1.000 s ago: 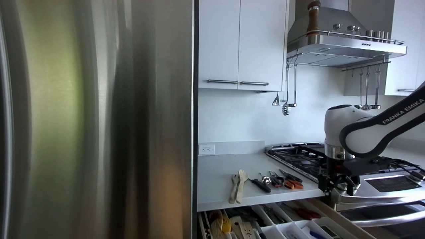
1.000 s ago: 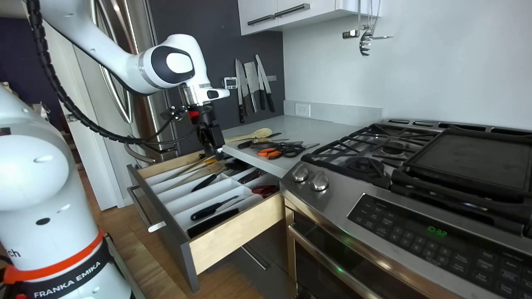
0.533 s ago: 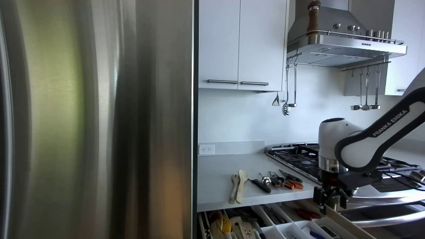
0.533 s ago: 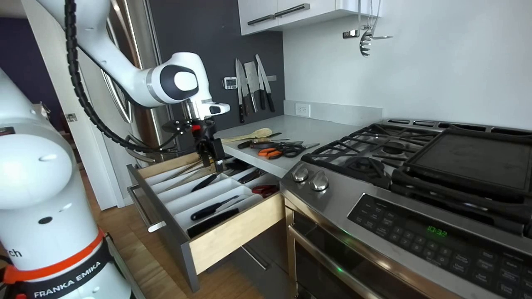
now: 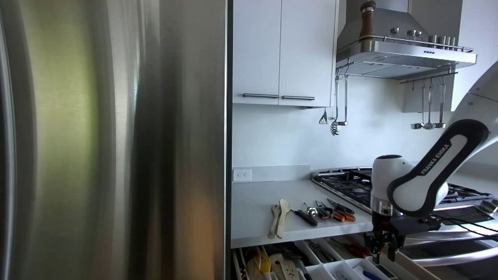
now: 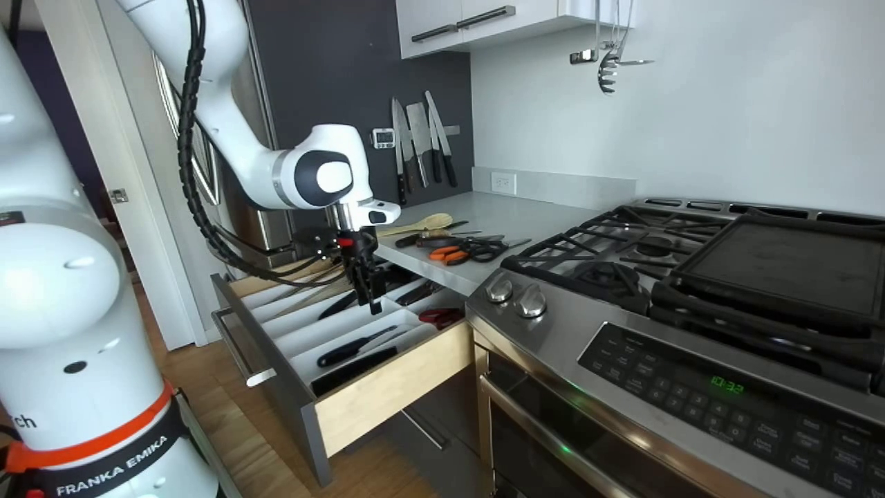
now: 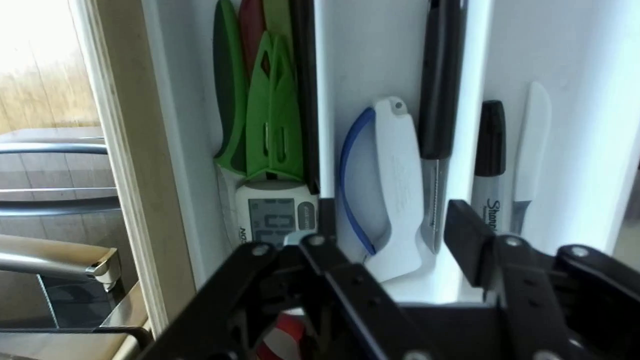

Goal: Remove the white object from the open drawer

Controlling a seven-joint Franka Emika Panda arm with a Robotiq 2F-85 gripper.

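In the wrist view the white object (image 7: pixel 400 185), a slim handle with a curved blue guard, lies flat in a narrow drawer compartment. My gripper (image 7: pixel 395 225) is above it, its fingers (image 7: pixel 467 240) parted on either side of the object's lower end, with a gap visible and nothing held. The other fingertip overlaps the divider in that view. Both exterior views show the gripper (image 5: pixel 384 256) (image 6: pixel 370 301) pointing down over the open drawer (image 6: pixel 401 380). How far the fingertips are above the object is hard to tell.
Beside the white object lies a black-handled knife (image 7: pixel 442 80). A timer (image 7: pixel 272 215) and green tool (image 7: pixel 274 115) fill the adjoining compartment; a marker (image 7: pixel 490 150) lies beyond the other divider. The counter edge (image 5: pixel 303 233) overhangs the drawer's back, and the stove (image 6: pixel 525 297) stands alongside.
The arm has come down and across over the drawer, bringing the gripper closer to the compartments. Its fingers look nearer together than before. The drawer's contents appear unmoved.
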